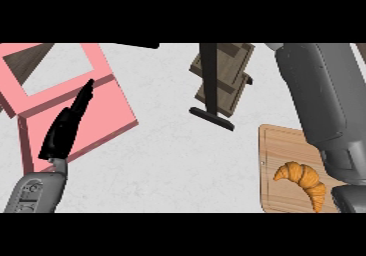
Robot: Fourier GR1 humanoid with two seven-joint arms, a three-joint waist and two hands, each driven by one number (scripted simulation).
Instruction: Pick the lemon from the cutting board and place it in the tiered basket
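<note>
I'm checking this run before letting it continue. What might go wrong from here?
1. No lemon shows: the cutting board carries only a croissant, and the right forearm covers the board's far side, so the wrong thing might get picked.
2. The left hand, fingers straight, overlaps the pink stand in this view and may bump it.

Your right forearm (319, 95) exits at one o'clock, covering the cutting board's (278, 150) three-o'clock side; the pink stand (105, 115) is cropped at ten.

Croissant (302, 182) on the cutting board (278, 145), right — tiered basket (105, 112) top centre.
</note>
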